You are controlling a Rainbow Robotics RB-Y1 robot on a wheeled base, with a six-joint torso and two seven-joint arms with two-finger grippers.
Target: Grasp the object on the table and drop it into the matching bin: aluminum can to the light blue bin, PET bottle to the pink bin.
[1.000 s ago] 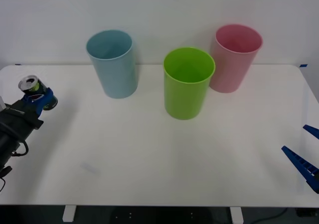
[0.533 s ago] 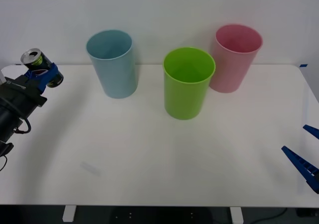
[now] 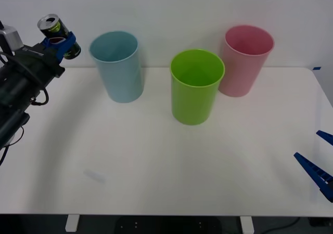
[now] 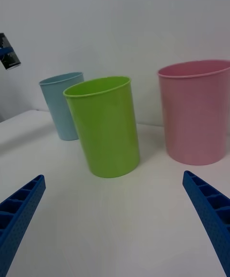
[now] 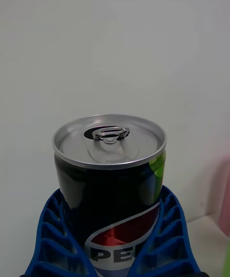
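Aluminum can (image 3: pixel 55 30) sits clenched between the left gripper's (image 3: pixel 61 42) blue fingers (image 5: pixel 165 238), lifted beside the light blue bin (image 3: pixel 117 65) for dropping, while the right gripper's (image 3: pixel 317 161) fingers hang spread apart.

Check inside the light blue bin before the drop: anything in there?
The light blue bin shows bare inner wall; its bottom is hidden by the near wall. The left gripper holds the can up beside its rim, not over it.
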